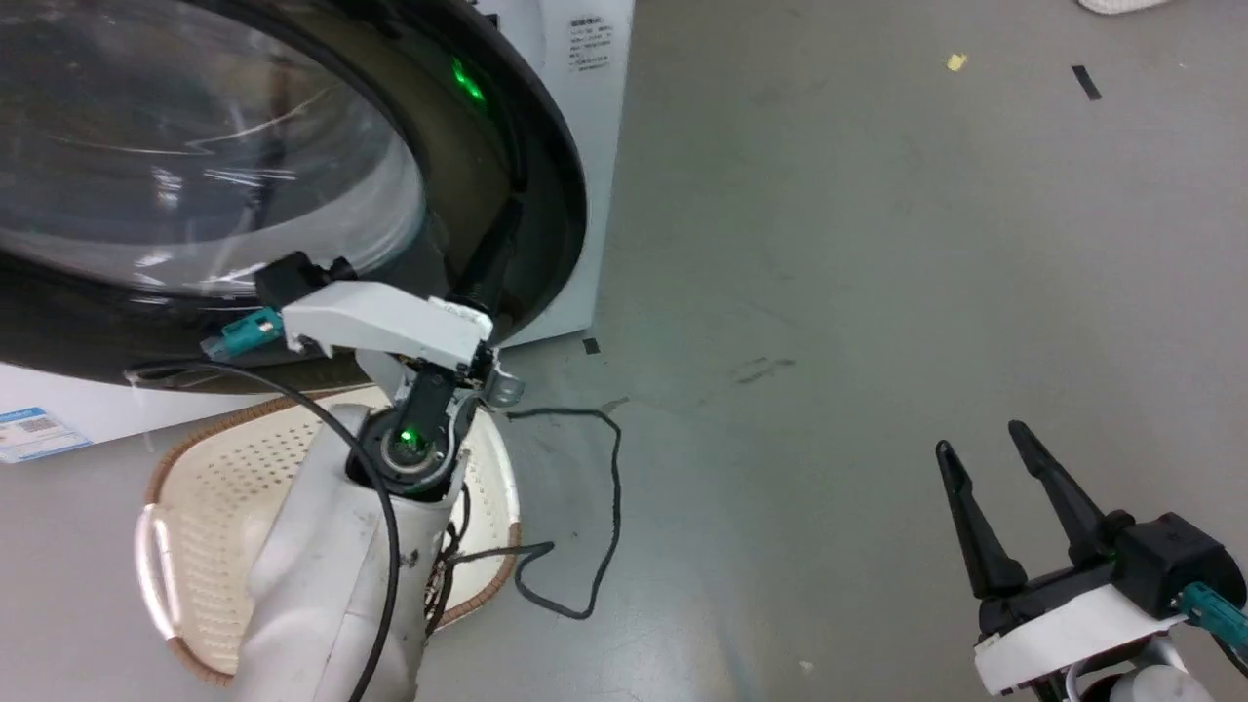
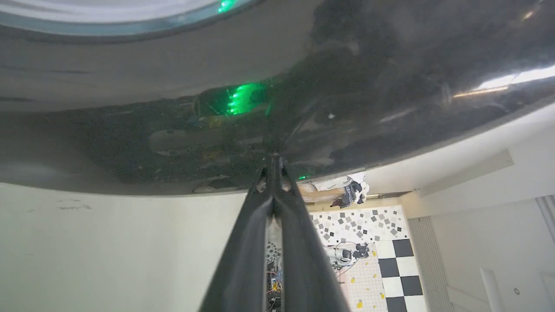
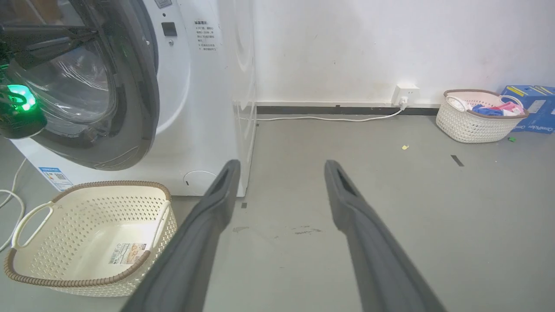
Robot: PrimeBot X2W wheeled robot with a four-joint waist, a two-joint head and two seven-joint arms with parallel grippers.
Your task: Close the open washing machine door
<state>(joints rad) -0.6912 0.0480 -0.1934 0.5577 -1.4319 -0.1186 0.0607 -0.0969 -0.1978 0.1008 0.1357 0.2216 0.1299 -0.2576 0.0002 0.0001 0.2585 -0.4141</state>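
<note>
The washing machine (image 1: 604, 175) (image 3: 204, 108) is white and stands at the left. Its big round black door (image 1: 561, 205) (image 3: 138, 108), with a bulging glass window, lies close against the front; whether it is latched I cannot tell. My left gripper (image 1: 509, 214) is shut with nothing in it. In the left wrist view its tips (image 2: 274, 159) press on the door's glossy dark surface (image 2: 390, 86). My right gripper (image 1: 980, 439) (image 3: 282, 164) hangs open over bare floor, well to the right of the machine.
A cream perforated basket (image 1: 224, 507) (image 3: 86, 234) sits on the floor just below the door, under my left forearm. A black cable (image 1: 614, 487) loops beside it. Far back by the wall stand a second basket with clothes (image 3: 477, 117) and a blue box (image 3: 533, 108).
</note>
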